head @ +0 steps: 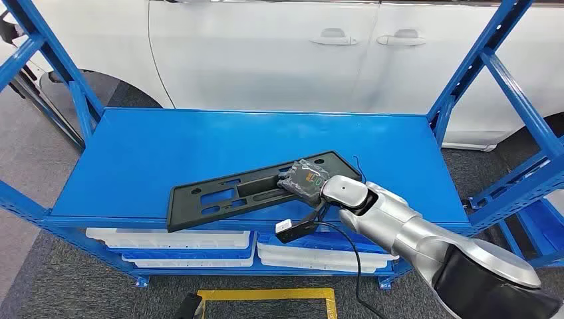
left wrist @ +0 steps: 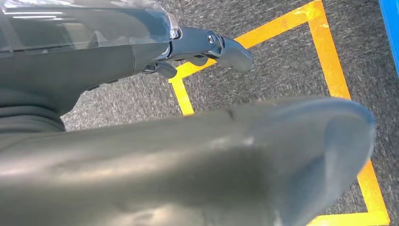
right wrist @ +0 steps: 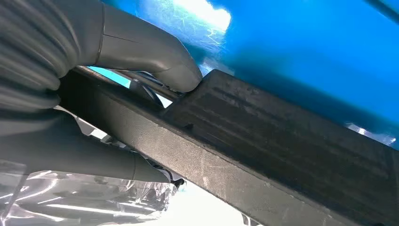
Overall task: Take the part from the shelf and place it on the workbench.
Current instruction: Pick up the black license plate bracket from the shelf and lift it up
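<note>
L hand (left wrist: pixel 188 155) hangs over grey carpet floor (left wrist: pixel 282 70) w/ yellow tape outline (left wrist: pixel 329 66). Thick grey thumb in foreground, dark fingers (left wrist: pixel 221 47) extended, nothing held. Blue edge (left wrist: pixel 391 28) at corner.

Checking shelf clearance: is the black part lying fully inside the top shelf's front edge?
No. The black part overhangs the shelf front edge at its near corner, the right hand gripping it.

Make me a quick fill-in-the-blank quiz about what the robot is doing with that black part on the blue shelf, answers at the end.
1. The right robot hand grips the black part at its ____ end.
2. The part lies on the ____ shelf.
3. Behind the shelf stands a white ____.
4. The left robot hand hangs over grey carpet marked with ____ tape.

Answers: right; blue; car; yellow
</note>
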